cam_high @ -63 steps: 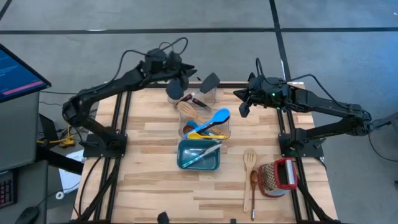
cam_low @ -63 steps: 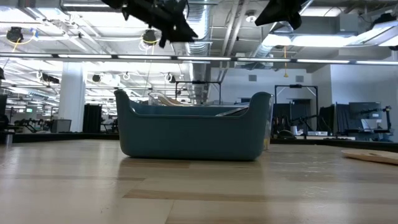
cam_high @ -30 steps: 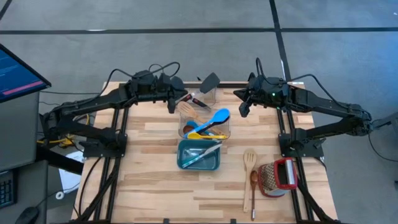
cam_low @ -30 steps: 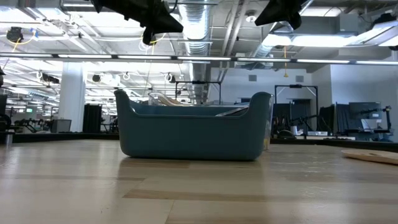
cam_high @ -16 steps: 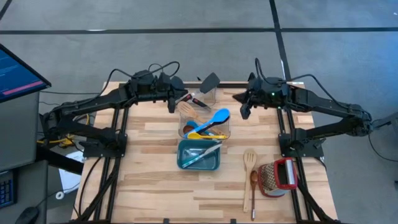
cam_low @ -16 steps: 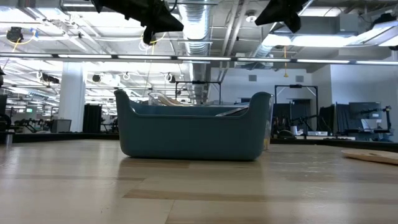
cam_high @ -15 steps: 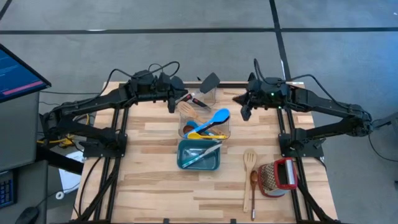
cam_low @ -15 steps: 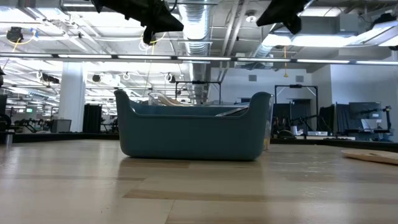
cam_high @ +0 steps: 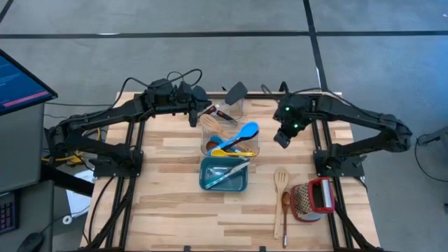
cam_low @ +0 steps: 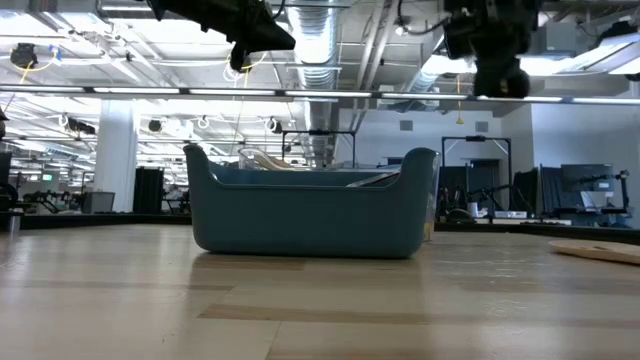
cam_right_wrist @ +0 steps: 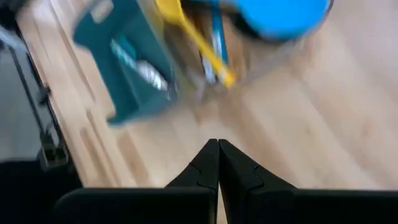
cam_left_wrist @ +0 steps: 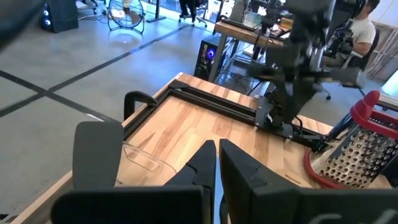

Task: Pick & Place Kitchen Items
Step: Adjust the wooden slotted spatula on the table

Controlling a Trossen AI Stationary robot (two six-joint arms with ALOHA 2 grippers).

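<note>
My right gripper (cam_high: 281, 138), fingers pressed together and empty, has just swung in from the table's far edge toward the wooden spatula lying on the table, while my left gripper (cam_high: 194, 120), also closed, waits beside the clear holder.

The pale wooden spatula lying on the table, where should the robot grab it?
Probably by the thin handle, coming straight down from above. The spatula lies flat on the table, its slotted head wide and its handle slim and straight. A brown spoon lies close beside the handle, so the fingers need care.
</note>
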